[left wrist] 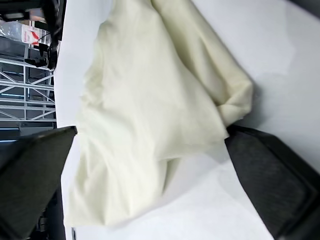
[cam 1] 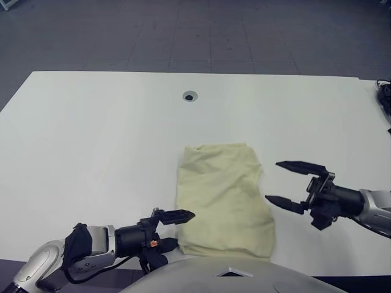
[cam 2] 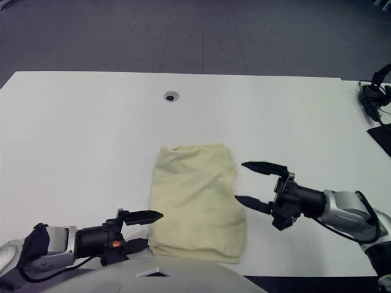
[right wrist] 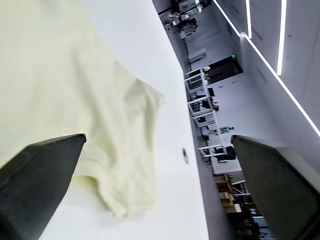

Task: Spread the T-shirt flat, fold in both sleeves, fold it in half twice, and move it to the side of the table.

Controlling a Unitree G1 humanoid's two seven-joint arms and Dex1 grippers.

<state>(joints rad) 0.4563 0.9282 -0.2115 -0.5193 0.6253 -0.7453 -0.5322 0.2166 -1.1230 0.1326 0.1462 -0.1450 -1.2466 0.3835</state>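
The left tool (cam 1: 173,229) is seen nearest, low over the counter's near rim, at about 8 o'clock from the T-shirt (cam 1: 223,201). Its 2 fingers are held apart, one above the other in the head views, with the tips set at the shirt's near left corner. In the left wrist view the bunched corner of the cloth is seen between the 2 dark fingers (left wrist: 272,192). One of them is placed just beside the rolled edge, though whether the cloth is touched cannot be told.

The T-shirt is pale yellow and is laid folded into a tall rectangle on the white counter (cam 1: 91,134). It is placed in the near middle part, with its near edge close to the counter's rim. Its surface is lightly creased, and the far edge is rounded by a fold.

The right tool (cam 1: 288,184) is held at 3 o'clock from the shirt, just beside the right edge and above the counter. Its 2 fingers are spread wide, with the tips pointed toward the cloth.

A small round hole (cam 1: 190,96) is set in the counter at 12 o'clock from the shirt, well apart from it. Black cables (cam 2: 374,94) are seen at the counter's edge at about 2 o'clock.
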